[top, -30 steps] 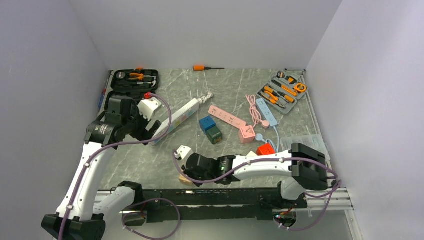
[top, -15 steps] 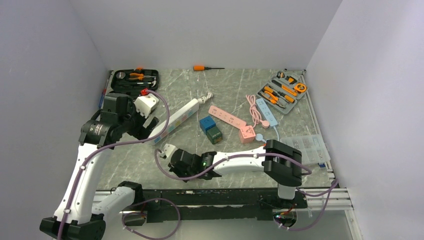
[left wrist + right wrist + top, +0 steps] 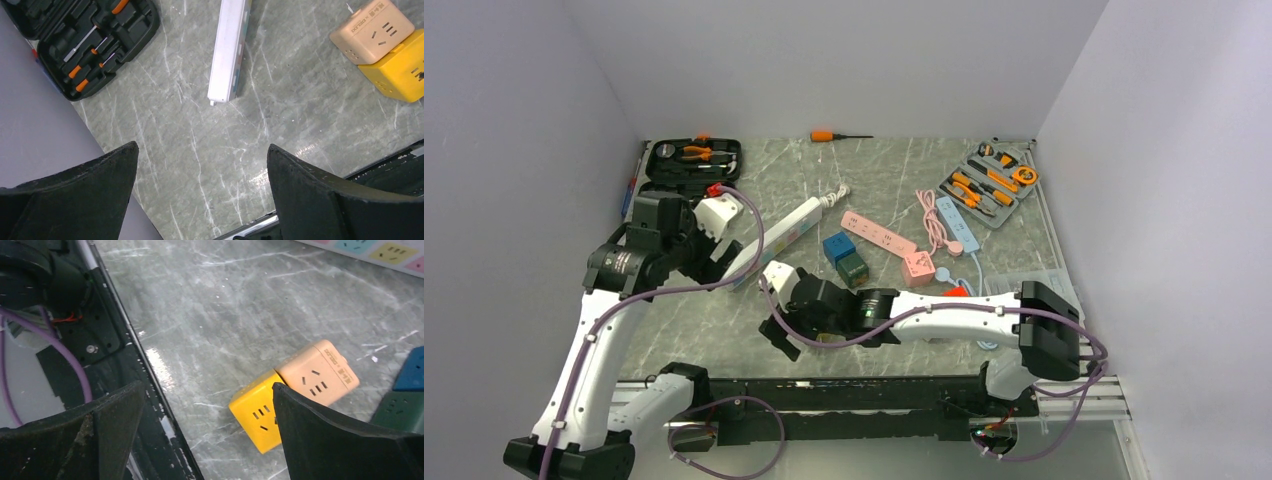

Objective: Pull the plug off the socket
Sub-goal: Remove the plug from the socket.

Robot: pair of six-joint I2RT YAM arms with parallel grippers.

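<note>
While hanging above the marble table (image 3: 894,180), gaping wide and clutching nothing on both left gripper (image 3: 201,147) and right gripper (image 3: 207,387). Beyond the left gripper, flat on the stone: white power strip (image 3: 227,50). Below the right gripper, close to the near edge: yellow cube (image 3: 257,415) touching beige cube (image 3: 317,372), not yet parted.

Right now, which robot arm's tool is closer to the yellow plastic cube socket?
The right. The right tool hangs open over the yellow plastic cube socket, which sits close to one finger. The left tool, also open, hovers farther off, near the long white power strip.
</note>
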